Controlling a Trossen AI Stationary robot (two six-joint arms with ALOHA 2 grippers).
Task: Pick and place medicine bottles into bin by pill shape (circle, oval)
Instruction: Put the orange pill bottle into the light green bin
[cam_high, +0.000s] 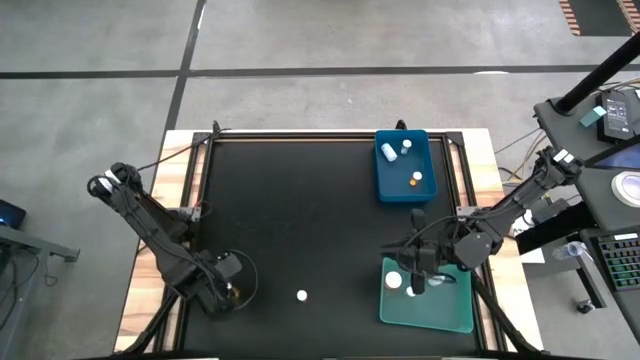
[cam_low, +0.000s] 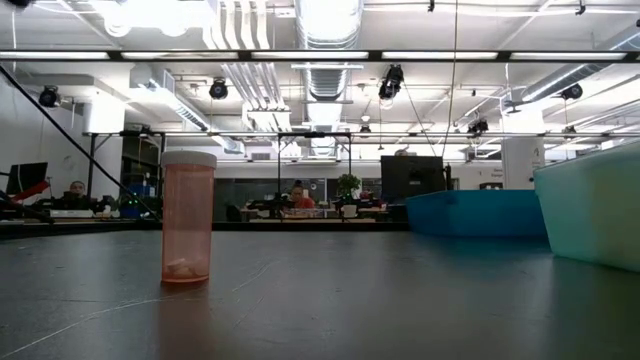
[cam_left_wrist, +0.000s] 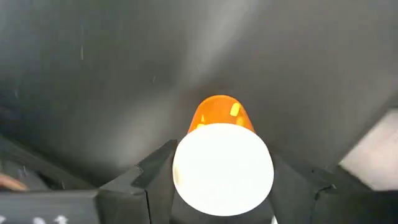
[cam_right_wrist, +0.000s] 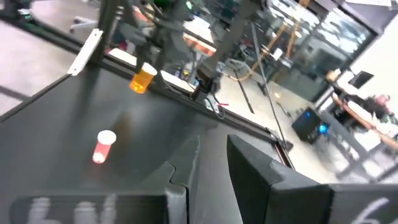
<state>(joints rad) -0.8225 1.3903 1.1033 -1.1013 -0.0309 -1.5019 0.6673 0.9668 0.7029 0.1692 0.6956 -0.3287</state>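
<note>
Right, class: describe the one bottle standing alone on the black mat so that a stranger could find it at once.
Start at the black mat between the arms. Near its front edge, between the left gripper and the green tray, stands a lone bottle. Unlike the bottles in the blue tray and the green one, it sits in no tray, and unlike the amber bottle that the left gripper holds, nothing grips it.

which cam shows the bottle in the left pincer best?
Left wrist view: the bottle fills the frame, white cap and amber body between the pincer's fingers. Right wrist view shows it small and distant; high view only a speck; low view misses it.
</note>
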